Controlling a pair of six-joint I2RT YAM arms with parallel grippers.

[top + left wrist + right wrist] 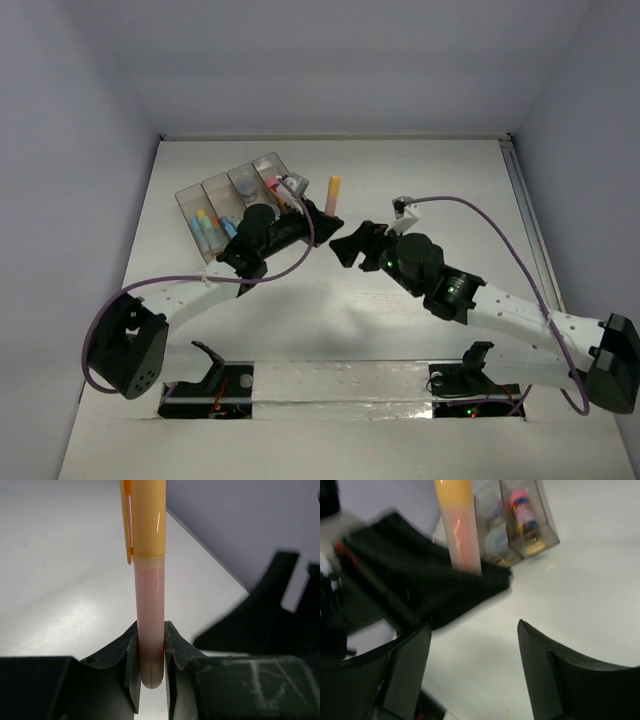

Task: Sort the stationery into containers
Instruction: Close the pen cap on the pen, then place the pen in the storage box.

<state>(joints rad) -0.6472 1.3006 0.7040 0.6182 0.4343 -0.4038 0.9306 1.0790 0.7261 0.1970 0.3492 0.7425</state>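
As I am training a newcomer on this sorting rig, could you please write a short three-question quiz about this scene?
1. True or false: the left hand is shut on the pink plastic pen with the orange cap.
2. The right hand is: A) open and empty, B) shut on an eraser, C) out of view.
3. Fill in: the clear smoky-plastic rectangular tray has ___ side-by-side compartments.
Key: 1 true; 2 A; 3 four.

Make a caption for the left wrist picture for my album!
A pink pen with an orange cap, clamped in the left gripper, white table behind.
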